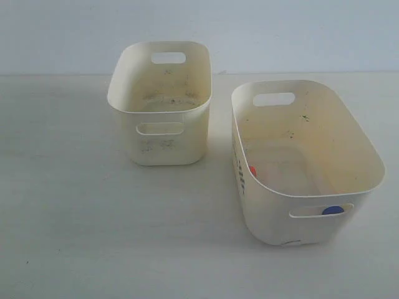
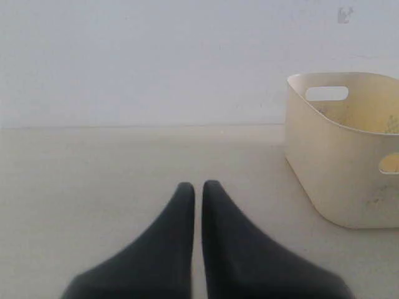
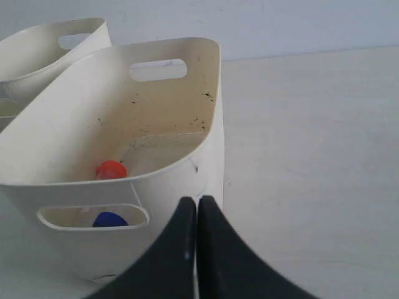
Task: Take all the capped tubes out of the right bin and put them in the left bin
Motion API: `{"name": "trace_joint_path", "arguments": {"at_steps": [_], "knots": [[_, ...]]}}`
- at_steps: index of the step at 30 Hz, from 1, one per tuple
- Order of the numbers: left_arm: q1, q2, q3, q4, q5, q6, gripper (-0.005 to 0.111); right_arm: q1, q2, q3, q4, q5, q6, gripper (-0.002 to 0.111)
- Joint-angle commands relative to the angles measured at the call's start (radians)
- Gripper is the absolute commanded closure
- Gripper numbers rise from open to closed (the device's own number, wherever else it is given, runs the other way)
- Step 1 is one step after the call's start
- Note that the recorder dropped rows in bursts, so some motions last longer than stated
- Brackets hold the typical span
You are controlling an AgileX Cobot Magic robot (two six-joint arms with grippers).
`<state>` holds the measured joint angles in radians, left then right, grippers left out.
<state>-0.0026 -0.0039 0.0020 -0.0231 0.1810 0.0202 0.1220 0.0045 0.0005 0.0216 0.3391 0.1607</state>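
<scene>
Tubes: only two caps show, both down in the right bin (image 1: 268, 218). Bodies are too pale to make out, and more may lie behind the near wall; cannot tell.
Orange cap (image 1: 252, 170): low on the bin floor, against the side that carries the lettering (image 1: 239, 173).
Blue cap (image 1: 333, 210): seen only through the near handle slot (image 1: 305, 213), so it lies tight to that wall.
Right bin: upright, mouth up, on the tabletop (image 1: 75, 218). Its deep walls explain why so little of the contents shows.
Left bin (image 1: 165, 149): upright beside the right bin with a gap between them. No tube visible inside, so the carry should be short.
Left pincer (image 2: 198, 190): fingers pressed together, pinching nothing, well above bare tabletop. Apart from the one bin in its view.
Right pincer (image 3: 197, 202): pressed together, empty, just outside the right bin's slotted end wall.
Arms: neither shows in the exterior view. Reads as a parked pose, back from both bins.
Stage: my read is start of task, nothing transferred.
Next: the right pincer would need to spread, clear the rim, then drop almost straight down.
Constraint: both caps hug walls, so there is little room for a finger on the wall side.
Risk: the bin looks light, so a finger pushing the wall may shove or tilt it. A thin tube may roll out of the pinch.
</scene>
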Motion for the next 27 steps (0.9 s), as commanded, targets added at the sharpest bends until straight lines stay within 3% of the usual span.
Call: {"name": "trace_joint_path", "arguments": {"at_steps": [1, 18, 27], "knots": [[-0.007, 0.004, -0.002, -0.003, -0.006, -0.004, 0.103, -0.003, -0.004, 0.0, -0.008, -0.005, -0.007, 0.108], [-0.007, 0.004, -0.002, -0.003, -0.006, -0.004, 0.103, -0.003, -0.004, 0.0, -0.008, 0.01, -0.056, 0.108], [-0.007, 0.004, -0.002, -0.003, -0.006, -0.004, 0.103, -0.003, -0.004, 0.0, -0.008, -0.237, -0.057, 0.108]]}}
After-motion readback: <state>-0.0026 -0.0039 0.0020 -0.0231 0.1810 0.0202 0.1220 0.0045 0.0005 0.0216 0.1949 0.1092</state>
